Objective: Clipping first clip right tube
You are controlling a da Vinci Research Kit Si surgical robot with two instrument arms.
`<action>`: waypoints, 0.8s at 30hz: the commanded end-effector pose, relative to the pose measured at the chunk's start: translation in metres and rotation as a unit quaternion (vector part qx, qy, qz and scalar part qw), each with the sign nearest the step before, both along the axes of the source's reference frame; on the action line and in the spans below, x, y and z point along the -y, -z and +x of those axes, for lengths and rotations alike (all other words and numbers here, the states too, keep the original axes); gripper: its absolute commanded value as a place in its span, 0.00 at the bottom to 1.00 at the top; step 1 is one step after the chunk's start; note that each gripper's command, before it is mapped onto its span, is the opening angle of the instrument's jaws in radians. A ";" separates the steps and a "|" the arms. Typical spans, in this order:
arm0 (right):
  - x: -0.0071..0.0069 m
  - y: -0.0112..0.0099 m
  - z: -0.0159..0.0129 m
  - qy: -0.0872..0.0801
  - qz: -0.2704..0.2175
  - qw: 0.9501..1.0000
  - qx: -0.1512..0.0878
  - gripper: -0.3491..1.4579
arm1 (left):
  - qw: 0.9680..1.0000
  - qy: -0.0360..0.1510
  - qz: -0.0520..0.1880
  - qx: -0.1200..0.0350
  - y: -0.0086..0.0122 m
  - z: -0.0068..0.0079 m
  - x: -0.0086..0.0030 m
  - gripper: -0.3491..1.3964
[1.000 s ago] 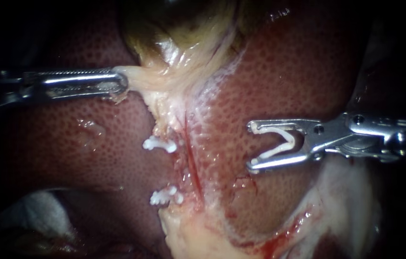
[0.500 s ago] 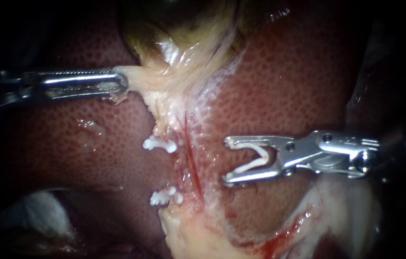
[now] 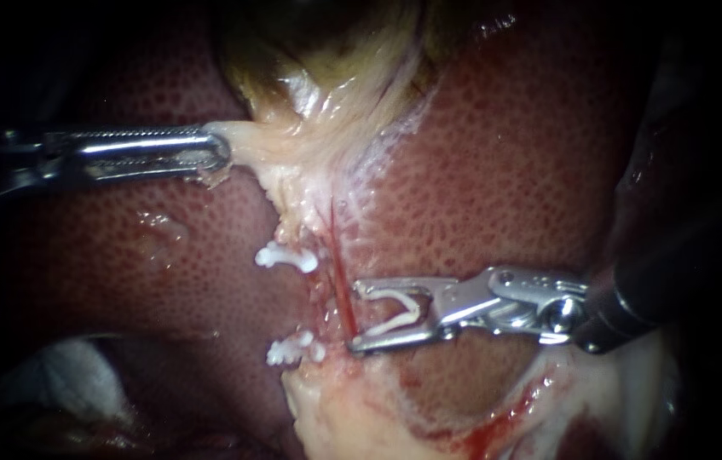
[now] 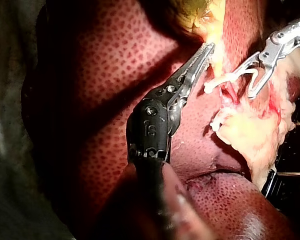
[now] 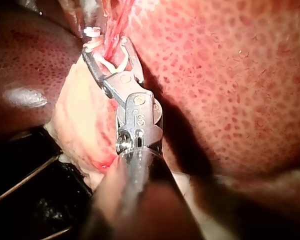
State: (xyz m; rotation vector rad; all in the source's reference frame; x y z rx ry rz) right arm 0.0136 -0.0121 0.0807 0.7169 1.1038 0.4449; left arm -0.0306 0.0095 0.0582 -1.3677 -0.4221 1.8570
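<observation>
Setting: liver (image 3: 505, 153), mottled red-brown, fills the field, with the gallbladder (image 3: 318, 51) at the far end.

Item 1, right instrument (image 3: 355, 316): the jaws stand apart, each bearing 1 leg of the loaded clip (image 3: 395, 323), which is white and unclosed, its mouth facing the tube.

Item 2, right tube (image 3: 337, 255): a thin red strand at the very tips of item 1. The right wrist view suggests it lies between the clip's legs. How deep it sits cannot be told. Its long axis runs from the gallbladder end toward the pale fat below, near upright in the endoscope view. The instrument crosses it almost square.

Item 3, 2 set clips (image 3: 285, 256), (image 3: 296, 348): white, just beside the tube on its far side from item 1.

Item 4, left instrument (image 3: 220, 153): jaws clamped on pale tissue (image 3: 267, 140) below the gallbladder, well apart from the clipping site. The right instrument is plainly the nearer.

Judgement: closing depends on the tube sitting fully within the clip's mouth.
</observation>
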 end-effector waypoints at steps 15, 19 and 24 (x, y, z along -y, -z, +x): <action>0.0019 -0.0012 0.0018 0.011 0.030 0.999 0.001 0.46 | 1.000 0.001 0.000 -0.001 -0.0001 -0.0001 0.0001 0.00; 0.0022 -0.0014 0.0018 0.016 0.040 0.999 0.001 0.45 | 1.000 0.001 0.000 -0.001 -0.0001 -0.0002 0.0001 0.00; 0.0023 -0.0013 0.0015 0.024 0.058 0.998 0.000 0.40 | 1.000 0.001 0.000 -0.001 -0.0001 -0.0002 0.0001 0.00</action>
